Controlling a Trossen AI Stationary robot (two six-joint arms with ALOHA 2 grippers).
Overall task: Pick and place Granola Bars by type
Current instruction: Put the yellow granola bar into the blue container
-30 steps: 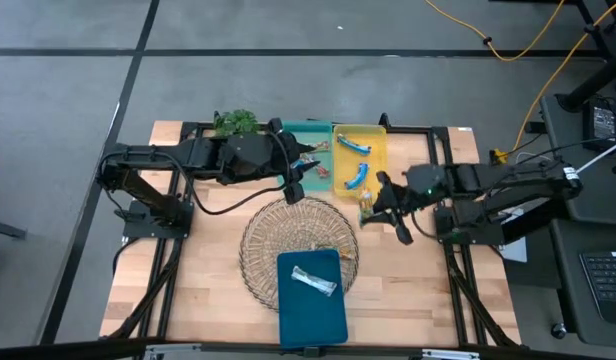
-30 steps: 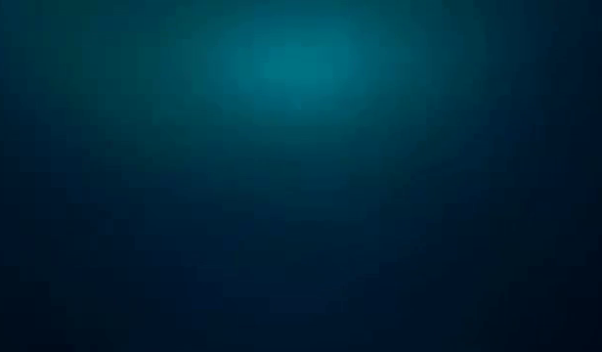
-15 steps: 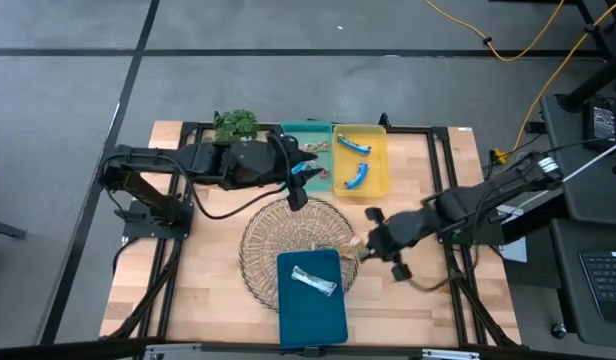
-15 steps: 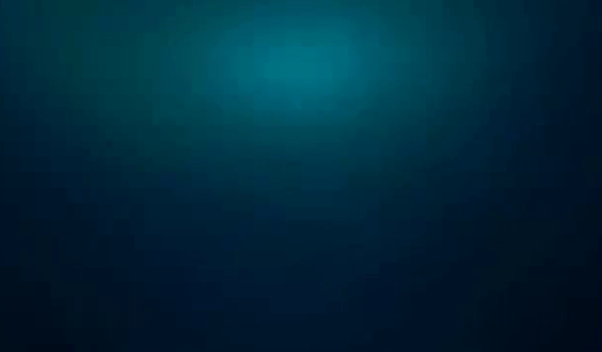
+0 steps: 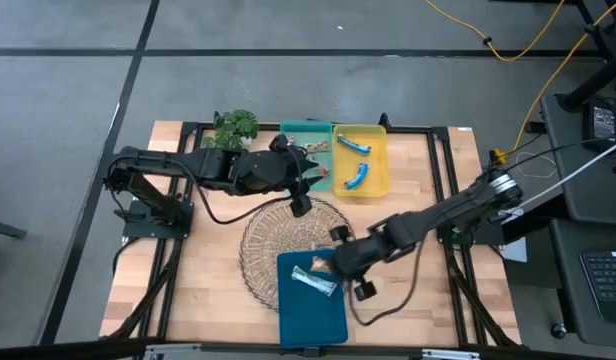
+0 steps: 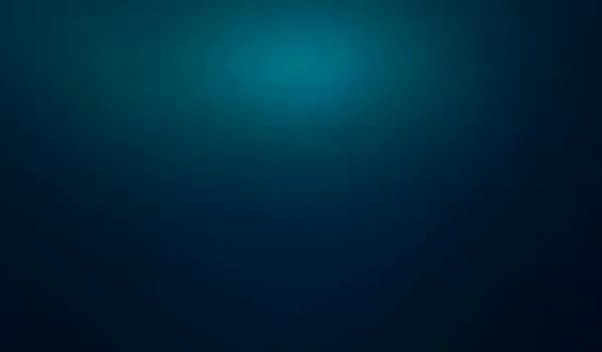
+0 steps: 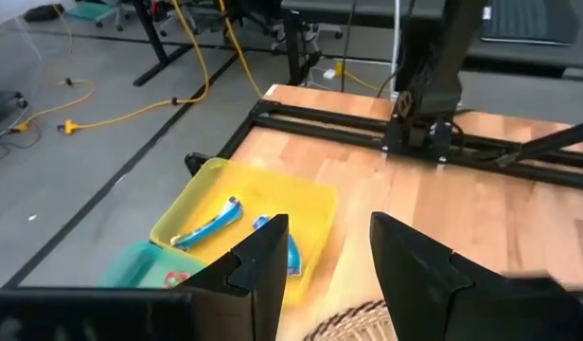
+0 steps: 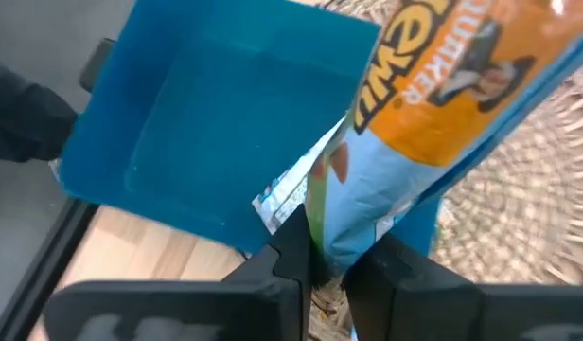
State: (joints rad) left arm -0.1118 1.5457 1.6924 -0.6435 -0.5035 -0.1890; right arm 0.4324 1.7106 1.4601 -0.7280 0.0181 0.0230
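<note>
Above blue tray [image 5: 313, 310], right claw [image 5: 333, 262] clamping granola bar [image 8: 433, 123].

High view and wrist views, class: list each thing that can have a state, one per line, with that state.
Right claw: shut on a granola bar, over the dark blue tray.
Left claw: open, empty, near the yellow tray.
Dark blue tray: holds one silvery white bar.
Yellow tray: holds blue bars.
Green tray: holds bars.
Woven mat: flat, partly under the dark blue tray.
</note>
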